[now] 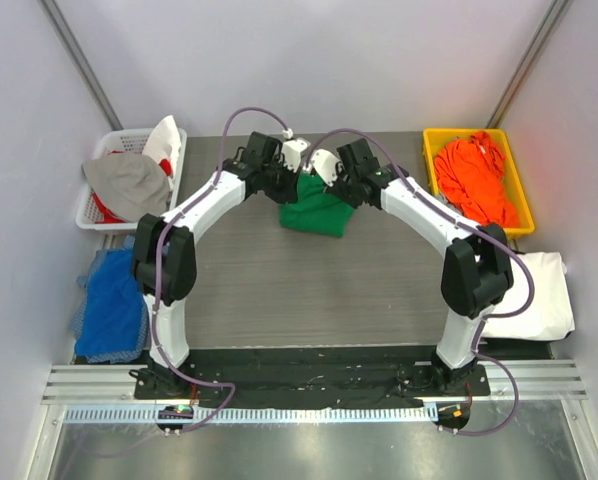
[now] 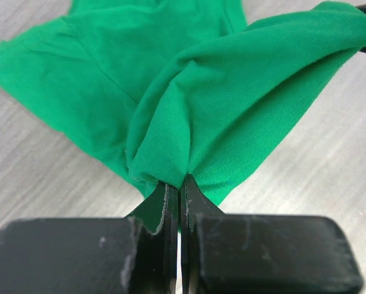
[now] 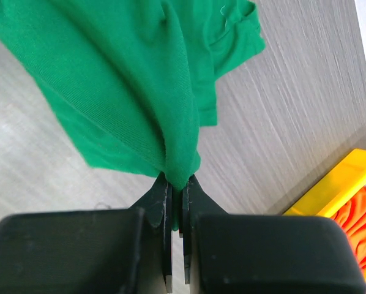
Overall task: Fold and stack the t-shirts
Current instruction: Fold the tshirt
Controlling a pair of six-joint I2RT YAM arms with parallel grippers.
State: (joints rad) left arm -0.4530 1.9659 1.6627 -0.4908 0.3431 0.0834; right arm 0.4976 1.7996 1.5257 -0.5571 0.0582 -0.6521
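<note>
Left wrist view puts me right over the left gripper (image 2: 178, 184): its two black fingers are pinched tight on a bunched fold of the green t-shirt (image 2: 232, 110). The cloth rises out of the jaws and stretches off to the upper right, while another part of it lies flat on the grey wood-grain table (image 2: 36, 177) beyond. The right gripper (image 3: 175, 184) is clamped the same way on a gathered edge of that shirt, which spreads away from its fingers with a sleeve showing at the upper right.

From above, both arms reach in toward the far middle of the table, their grippers close together, and the green shirt sits crumpled between and just beneath them. At the far right corner a yellow bin (image 1: 434, 140) holds the orange t-shirt (image 1: 476, 180) in a heap. The white t-shirt (image 1: 544, 290) lies at the right edge, beside the right arm's elbow. On the left, a white basket (image 1: 109, 137) holds a grey cloth (image 1: 129, 182), and a blue cloth (image 1: 114, 300) lies near the left arm.
</note>
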